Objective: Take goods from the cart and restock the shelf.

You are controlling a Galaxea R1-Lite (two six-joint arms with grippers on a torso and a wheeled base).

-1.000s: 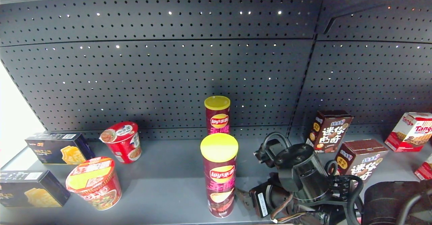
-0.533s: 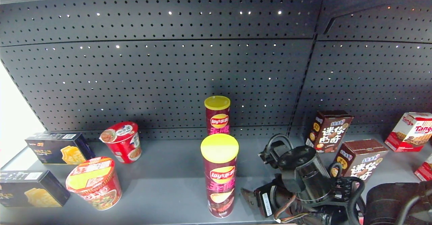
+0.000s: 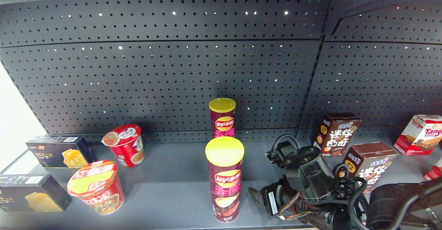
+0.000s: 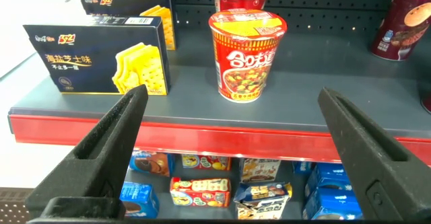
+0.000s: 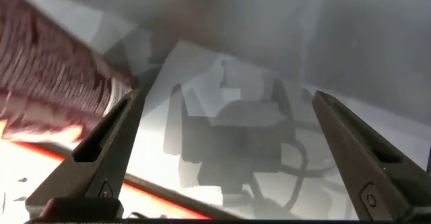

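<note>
The chip can [image 3: 224,178] stands unmoved near the shelf's [image 3: 165,192] front edge, upright, long axis vertical, yellow lid up. The right gripper [image 5: 222,116] has drawn back rightward from it, jaws spread, empty. The left gripper [image 4: 232,109] hangs released off the front edge.

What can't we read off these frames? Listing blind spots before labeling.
1. Right wrist view: front chip can is smeared by blur and cut off by the edge; label unreadable.
2. Head view: rear chip can has its base hidden behind the front chip can.
3. Head view: front brown box has its lower corner covered by the right arm.
4. Left wrist view: lower-shelf goods sit partly behind the left gripper and the red shelf edge.
</note>
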